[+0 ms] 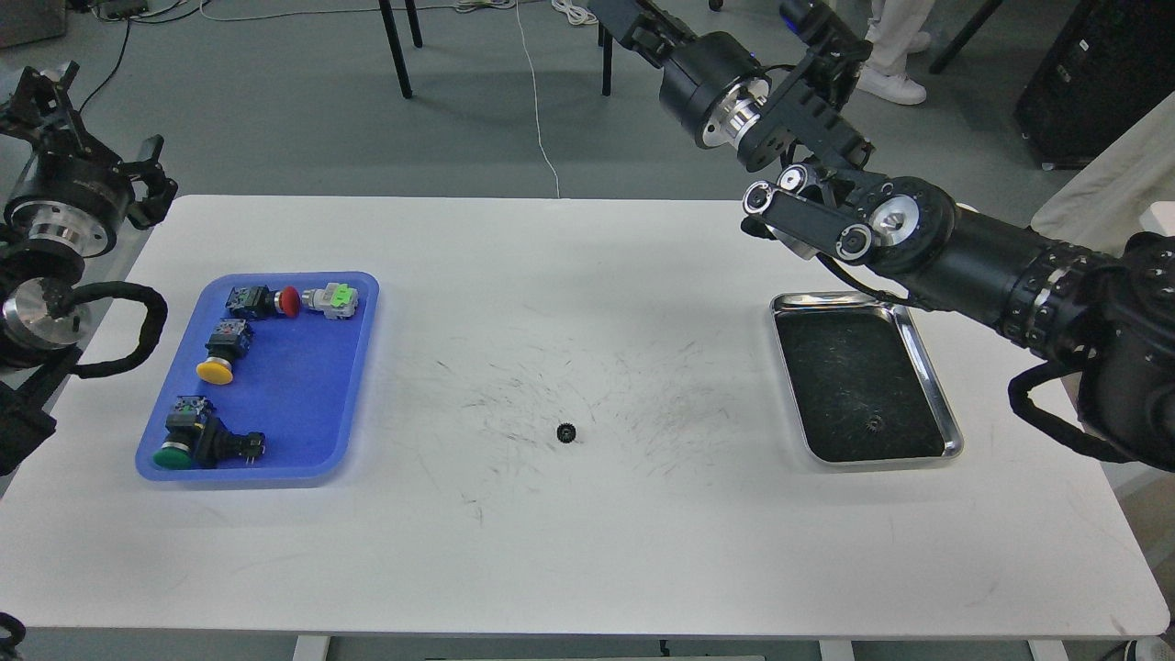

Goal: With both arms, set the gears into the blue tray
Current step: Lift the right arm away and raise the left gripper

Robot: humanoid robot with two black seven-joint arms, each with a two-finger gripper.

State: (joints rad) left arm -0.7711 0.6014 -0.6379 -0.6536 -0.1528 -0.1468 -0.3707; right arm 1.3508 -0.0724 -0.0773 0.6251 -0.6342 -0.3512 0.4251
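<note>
Grey workshop floor behind a scuffed white table

The white table fills most of the view, its top marked with dark scratches near the middle. Behind it lies a smooth grey floor crossed by a thin white cable and darker cords at the far left. Black chair legs stand on it, a black cabinet sits at the far right, and someone's white shoes show near the top edge.

I see open tabletop all around the lone gear; the blue tray keeps bare floor along its right side, switches crowding its left.
</note>
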